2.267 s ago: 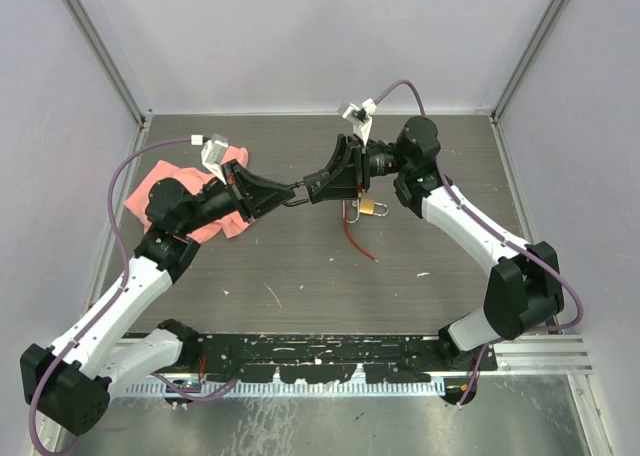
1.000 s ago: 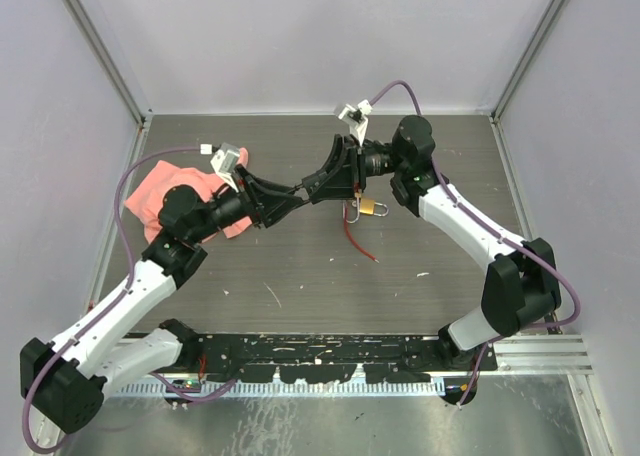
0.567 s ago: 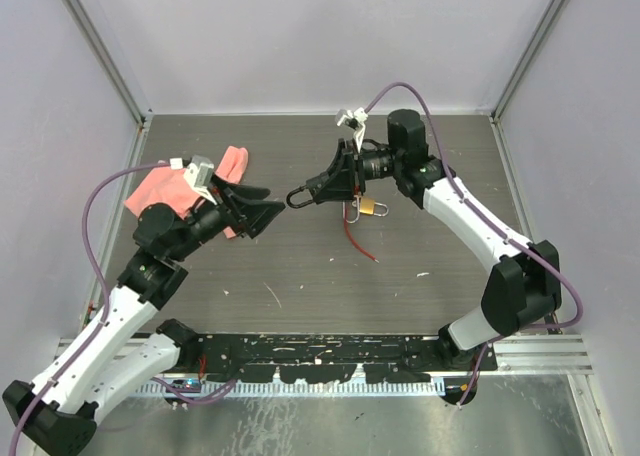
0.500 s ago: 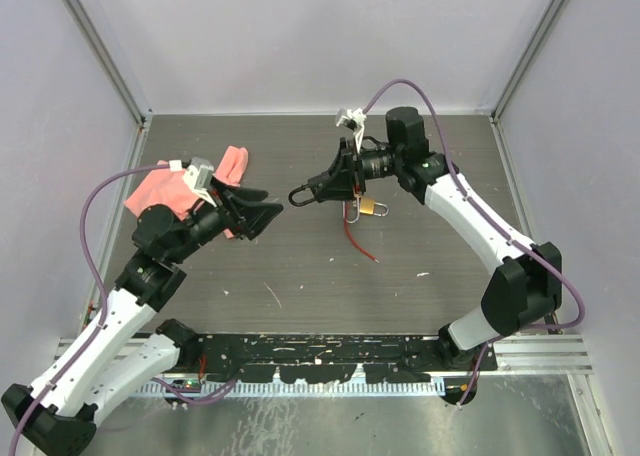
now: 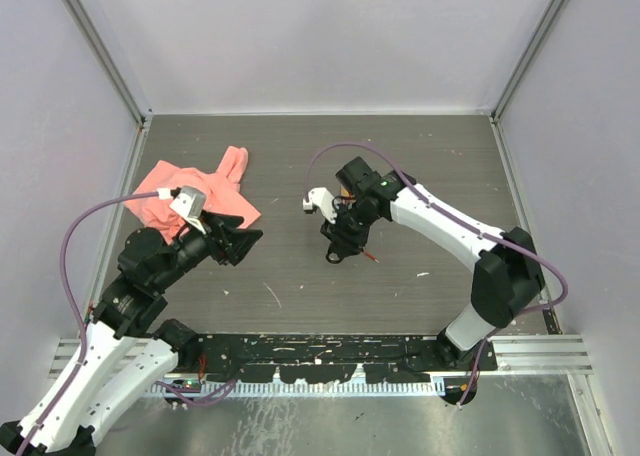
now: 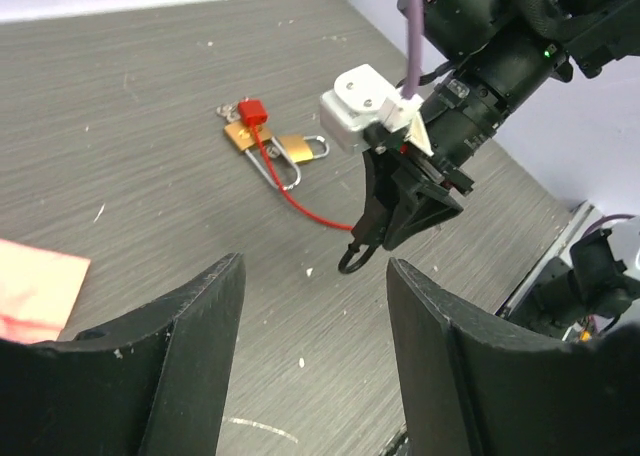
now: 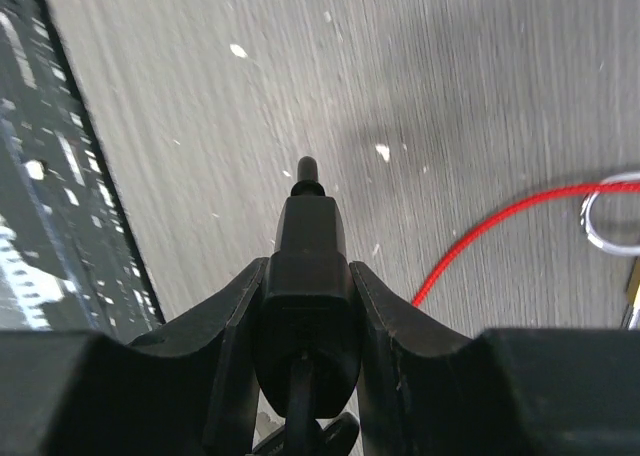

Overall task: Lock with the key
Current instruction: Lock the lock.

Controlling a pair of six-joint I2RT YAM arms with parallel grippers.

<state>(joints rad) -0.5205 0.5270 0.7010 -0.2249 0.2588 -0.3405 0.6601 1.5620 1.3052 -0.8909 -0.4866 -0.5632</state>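
Holding a black padlock shackle-down over bare worktop (image 5: 285, 281), the right pincer (image 5: 340, 240) is clamped on it. The brass padlock (image 6: 294, 148) with its red cord (image 6: 300, 204) lies at the pincer's 10 o'clock in the left wrist view, apart and untouched. The left pincer (image 5: 242, 242) gapes wide and is empty. Judgement: black padlock grasped; setting it down remains.

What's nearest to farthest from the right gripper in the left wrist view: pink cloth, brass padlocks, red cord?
1. Red cord, its end beside the right gripper.
2. Brass padlocks, beyond it, up the table.
3. Pink cloth, at the view's far left edge.
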